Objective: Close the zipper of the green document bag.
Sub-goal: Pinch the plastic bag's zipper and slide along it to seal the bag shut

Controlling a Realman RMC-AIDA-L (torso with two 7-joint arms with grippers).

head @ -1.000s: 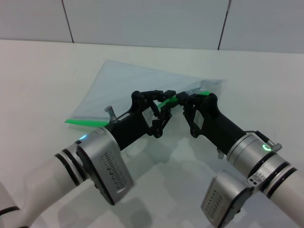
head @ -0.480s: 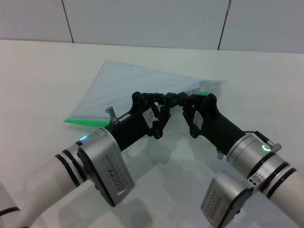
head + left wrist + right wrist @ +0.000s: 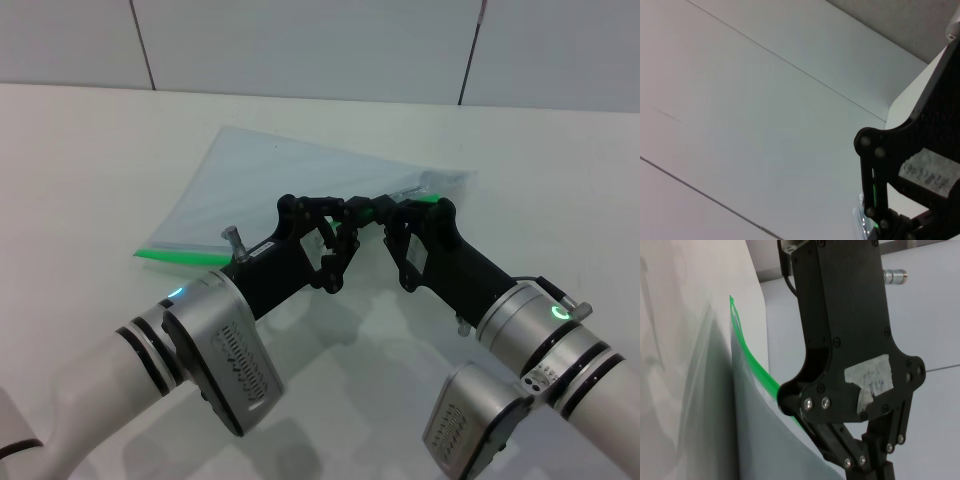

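**Two grippers meet at the bag's green edge**

White desk (image 3: pixel 90 170) fills the head view, backed by a pale panelled wall (image 3: pixel 300 45). On it the green document bag (image 3: pixel 270 185) rests at an angle, a translucent bluish-grey pouch with its green edge raised off the desk and turned toward the robot. Both arms reach in from the near side and converge over that edge.

Along it runs the zipper (image 3: pixel 165 254), showing as a bright strip at the bag's left corner, vanishing under the black gripper bodies, then showing again as a short green stretch between the two grippers and near the bag's right corner. In the right wrist view the strip curves up off the desk toward the left gripper.

The left gripper (image 3: pixel 345 215) sits at the middle of the strip, fingers drawn together on the zipper. The right gripper (image 3: pixel 388 215) is just beside it, fingertips also at the green strip; whether they are clenched on it I cannot tell. The slider tab is too small to pick out.
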